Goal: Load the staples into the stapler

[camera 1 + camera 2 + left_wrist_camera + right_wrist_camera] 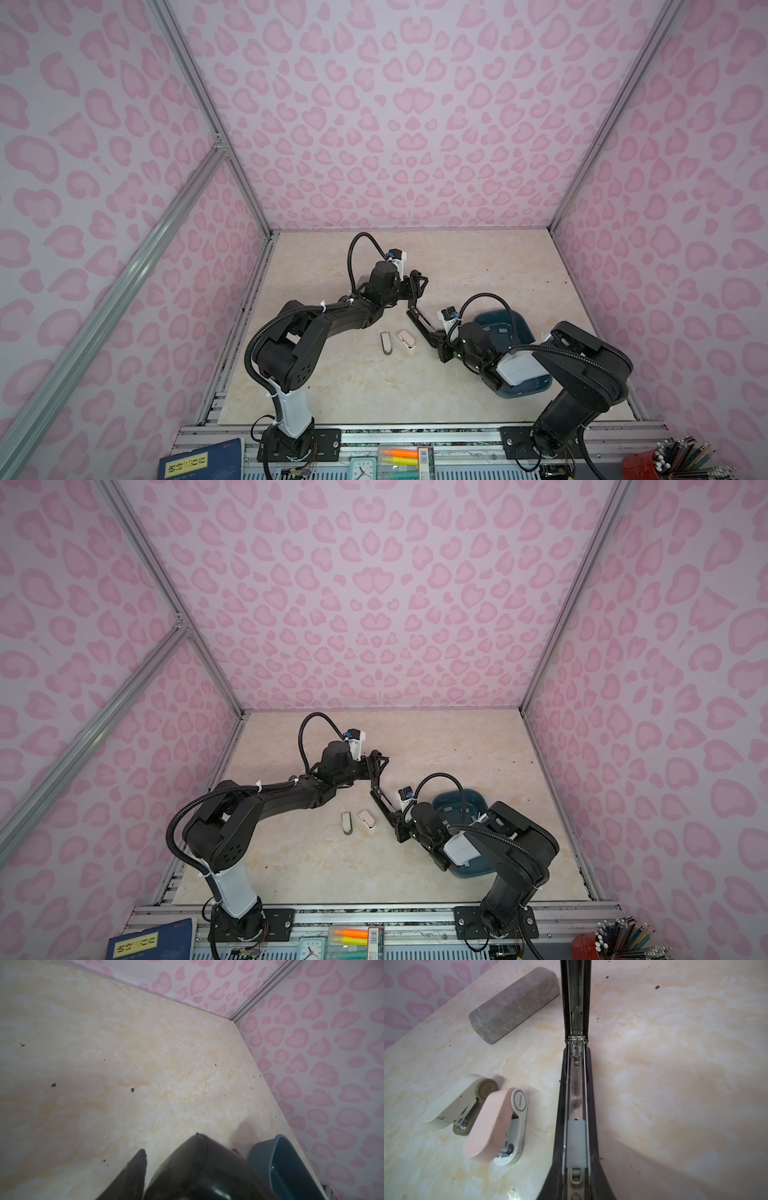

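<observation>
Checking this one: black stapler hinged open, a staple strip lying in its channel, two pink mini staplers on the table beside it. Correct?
Not both: one is a pink mini stapler, the other a cream mini stapler with an olive base, as the right wrist view shows. The black stapler is hinged open with the staple strip in its channel.

The stapler [419,322] lay open near the middle of the table [498,266], with its lid raised at the far end. A strip of staples [576,1144] sat in its channel, toward the near end. The left small stapler [386,343] and the right small stapler [406,340] lay close together just left of it. In the right wrist view, the block [515,1003] lay beyond them on the same side. The bin [505,332] stood right of the stapler, partly under the right arm. The right gripper [434,338] was at the stapler's near end, and the left gripper [417,291] was above its far end.
</observation>
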`<action>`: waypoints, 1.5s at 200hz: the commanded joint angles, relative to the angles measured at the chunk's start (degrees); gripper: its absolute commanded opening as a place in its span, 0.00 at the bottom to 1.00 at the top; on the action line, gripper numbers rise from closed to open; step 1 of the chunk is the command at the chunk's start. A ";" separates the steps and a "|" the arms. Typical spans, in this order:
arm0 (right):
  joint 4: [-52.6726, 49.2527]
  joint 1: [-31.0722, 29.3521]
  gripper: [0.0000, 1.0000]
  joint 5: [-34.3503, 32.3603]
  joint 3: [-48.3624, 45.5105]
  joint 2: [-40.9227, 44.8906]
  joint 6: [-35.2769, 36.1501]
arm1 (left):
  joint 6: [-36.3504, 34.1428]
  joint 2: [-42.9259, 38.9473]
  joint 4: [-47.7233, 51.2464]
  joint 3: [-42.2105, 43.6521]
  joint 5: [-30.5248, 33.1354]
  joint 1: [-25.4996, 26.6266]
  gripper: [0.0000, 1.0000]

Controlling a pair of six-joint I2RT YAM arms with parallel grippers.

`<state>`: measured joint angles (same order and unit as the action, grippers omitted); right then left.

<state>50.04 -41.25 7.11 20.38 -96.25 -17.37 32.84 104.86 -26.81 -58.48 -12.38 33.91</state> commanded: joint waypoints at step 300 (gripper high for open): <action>3.84 -0.20 0.29 -1.14 -1.53 0.27 -1.31 | -28.10 -5.16 -18.20 15.72 6.43 11.39 0.86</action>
<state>52.82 -41.36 6.09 18.98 -95.79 -18.41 5.72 100.88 -42.09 -43.09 -6.15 45.12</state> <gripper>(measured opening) 0.289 0.861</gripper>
